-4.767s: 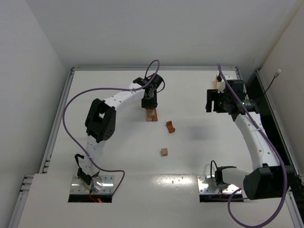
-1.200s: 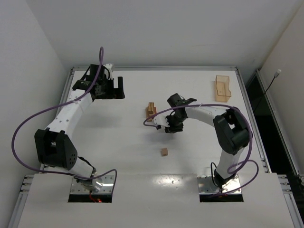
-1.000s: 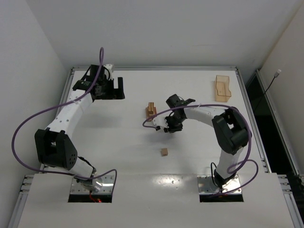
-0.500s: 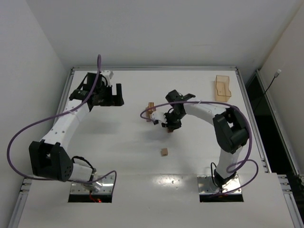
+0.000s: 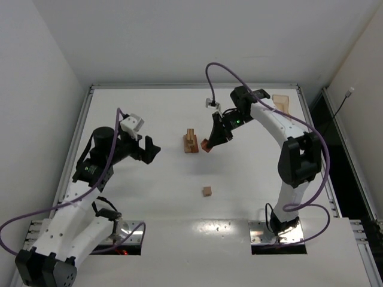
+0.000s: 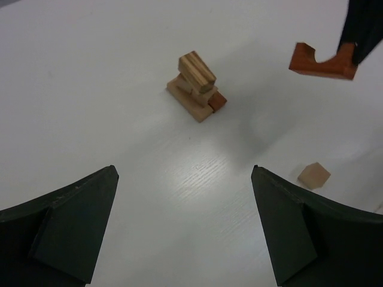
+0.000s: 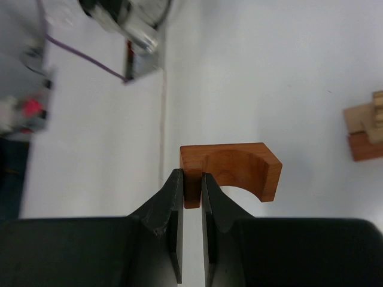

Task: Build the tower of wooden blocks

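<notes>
The tower (image 5: 191, 142) is a short stack of tan and reddish-brown wood blocks at mid-table, also visible in the left wrist view (image 6: 196, 86) and at the right edge of the right wrist view (image 7: 366, 130). My right gripper (image 5: 209, 141) (image 7: 192, 176) is shut on one leg of a reddish-brown arch block (image 5: 205, 145) (image 7: 233, 170) (image 6: 320, 61), which hangs in the air just right of the tower. A small tan cube (image 5: 207, 191) (image 6: 314, 175) lies on the table nearer the arms. My left gripper (image 5: 149, 149) (image 6: 184, 170) is open and empty, well left of the tower.
A shallow light-wood tray (image 5: 281, 100) sits at the back right, partly hidden by the right arm. Purple cables loop over both arms. The left arm's base plate (image 7: 128, 24) shows at the top of the right wrist view. Raised table rims run along the sides.
The right gripper has lifted the arch block off the table and carried it up beside the tower. The left arm has swung up and left, away from the tower.
</notes>
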Motion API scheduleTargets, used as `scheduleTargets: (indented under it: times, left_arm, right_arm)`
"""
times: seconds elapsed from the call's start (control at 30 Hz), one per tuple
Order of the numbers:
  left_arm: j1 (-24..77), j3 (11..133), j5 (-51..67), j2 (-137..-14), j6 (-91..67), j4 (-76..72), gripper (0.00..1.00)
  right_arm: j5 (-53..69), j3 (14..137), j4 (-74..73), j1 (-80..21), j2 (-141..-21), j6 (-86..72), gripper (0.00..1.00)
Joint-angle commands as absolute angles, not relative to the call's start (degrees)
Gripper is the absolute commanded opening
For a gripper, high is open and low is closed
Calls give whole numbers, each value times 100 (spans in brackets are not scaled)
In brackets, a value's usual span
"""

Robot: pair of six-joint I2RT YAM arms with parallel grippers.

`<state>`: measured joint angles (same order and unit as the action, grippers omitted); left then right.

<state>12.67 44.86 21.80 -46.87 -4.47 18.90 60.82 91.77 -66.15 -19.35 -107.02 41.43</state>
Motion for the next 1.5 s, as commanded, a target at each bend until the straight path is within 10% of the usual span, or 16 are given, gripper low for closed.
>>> scheduleTargets:
  times: [0.0,0.13,0.67,1.47]
  left_arm:
    - [1564,3974,2769,-4053,385,1029,92]
    - [2073,3228,2602,-3385,1385,714,92]
    - [3646,2725,1222,-3059,940,-1406,67]
    - [5502,2224,-729,-3410,1828,-2390,66]
  right_arm:
    - [8090,9211,-6786,-1732,-10802,3202,0]
    - [9123,8886,-4981,-1652,-10802,849,0]
    - [9123,9289,-5115,-1986,-10731,-69,0]
    - [9123,9940,-4913,-2540,-10846,-782,0]
